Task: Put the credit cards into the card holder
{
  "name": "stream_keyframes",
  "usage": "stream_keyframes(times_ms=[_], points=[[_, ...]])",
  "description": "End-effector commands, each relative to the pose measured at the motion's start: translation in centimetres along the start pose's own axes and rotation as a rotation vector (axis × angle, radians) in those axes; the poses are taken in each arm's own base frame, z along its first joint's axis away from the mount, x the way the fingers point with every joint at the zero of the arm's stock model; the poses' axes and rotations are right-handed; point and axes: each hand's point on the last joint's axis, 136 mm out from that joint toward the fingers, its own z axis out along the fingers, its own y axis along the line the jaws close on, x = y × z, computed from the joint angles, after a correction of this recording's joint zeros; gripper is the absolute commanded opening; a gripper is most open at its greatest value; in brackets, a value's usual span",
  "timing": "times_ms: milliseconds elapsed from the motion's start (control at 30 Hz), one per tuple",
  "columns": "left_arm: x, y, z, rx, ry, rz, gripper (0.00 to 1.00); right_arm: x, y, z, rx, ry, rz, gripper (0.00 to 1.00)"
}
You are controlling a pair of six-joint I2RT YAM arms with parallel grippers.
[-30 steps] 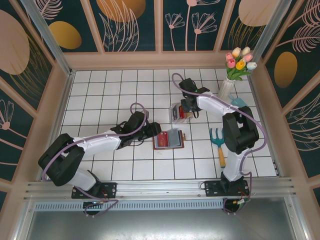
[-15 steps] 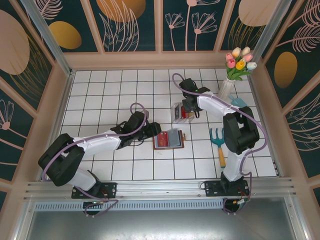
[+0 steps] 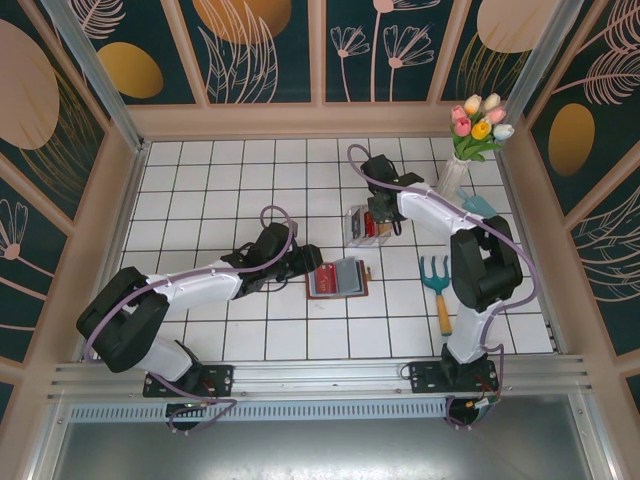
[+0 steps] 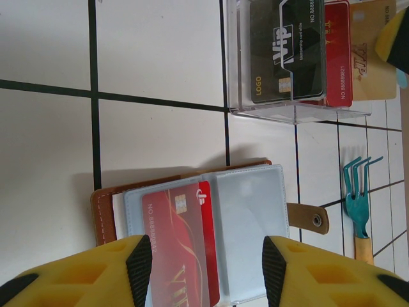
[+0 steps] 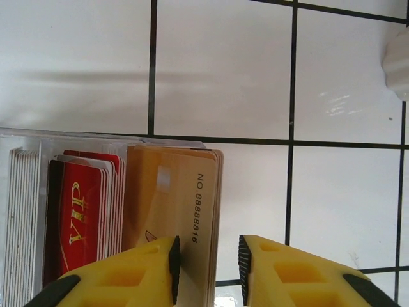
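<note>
Overhead, the brown card holder [image 3: 338, 278] is lying open on the tiled table [image 3: 220, 180], its long axis running left to right, just ahead of the left gripper [image 3: 313, 272]. The left wrist view is revealing a red card [image 4: 182, 240] sleeved inside, lengthwise along the fold, with the jaws hanging spread above it. The right wrist view is showing the right gripper [image 5: 208, 262] narrowly straddling a gold card [image 5: 166, 198] in the clear tray [image 5: 77, 134]; whether it is pinching the card cannot be told.
</note>
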Motion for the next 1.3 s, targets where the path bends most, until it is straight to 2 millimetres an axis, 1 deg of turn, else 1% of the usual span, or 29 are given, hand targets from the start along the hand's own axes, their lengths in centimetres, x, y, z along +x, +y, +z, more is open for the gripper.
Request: stream_keyframes(times_ms=[0, 33, 100, 300, 333, 500, 633, 700, 900, 933, 1000, 1033, 1067, 1167, 1267], points=[[0.1, -0.1, 0.1, -0.002, 0.005, 0.008, 0.52, -0.7, -1.6, -1.5, 0.041, -0.022, 0.013, 0.28], [0.1, -0.1, 0.1, -0.002, 0.006, 0.009, 0.51, -0.6, -1.6, -1.5, 0.039, -0.022, 0.012, 0.27], [0.1, -0.1, 0.1, -0.002, 0.007, 0.008, 0.51, -0.7, -1.5, -1.5, 0.031, -0.021, 0.012, 0.22], [0.2, 0.1, 0.1, -0.003, 0.011, 0.009, 0.52, -0.5, -1.3, -1.5, 0.007, -0.017, 0.019, 0.18], [0.2, 0.0, 0.1, 0.0, 0.01, 0.01, 0.51, -0.6, -1.2, -1.6, 0.0, -0.021, 0.02, 0.15], [0.2, 0.0, 0.1, 0.0, 0.01, 0.007, 0.51, -1.4, -0.8, -2.8, -0.043, -0.052, 0.043, 0.11], [-0.2, -0.4, -0.2, 0.007, -0.004, 0.009, 0.51, -2.4, 0.2, -5.3, -0.156, -0.097, 0.079, 0.06], [-0.4, -0.7, -0.3, 0.016, -0.011, 0.007, 0.52, -2.9, 0.3, -6.6, -0.2, -0.127, 0.111, 0.05], [-1.0, -2.5, -0.8, 0.088, -0.014, -0.003, 0.54, -3.7, 0.6, -10.6, -0.37, -0.204, 0.199, 0.02], [-1.2, -2.9, -1.0, 0.111, -0.015, -0.011, 0.56, -3.8, 1.0, -11.5, -0.438, -0.216, 0.215, 0.02], [-1.9, -4.1, -1.6, 0.187, -0.024, -0.036, 0.59, -3.7, 1.9, -13.3, -0.611, -0.227, 0.261, 0.0], [-2.4, -4.9, -2.1, 0.245, -0.032, -0.054, 0.61, -3.6, 2.6, -14.6, -0.726, -0.24, 0.269, 0.0], [-3.1, -5.7, -2.7, 0.316, -0.045, -0.083, 0.63, -3.5, 3.0, -16.0, -0.819, -0.263, 0.282, 0.0], [-5.0, -7.6, -4.8, 0.515, -0.083, -0.154, 0.69, -2.7, 4.1, -18.9, -1.04, -0.278, 0.322, 0.0], [-6.2, -10.5, -5.9, 0.651, -0.075, -0.135, 0.69, -2.0, 4.9, -20.7, -1.164, -0.276, 0.341, 0.0]])
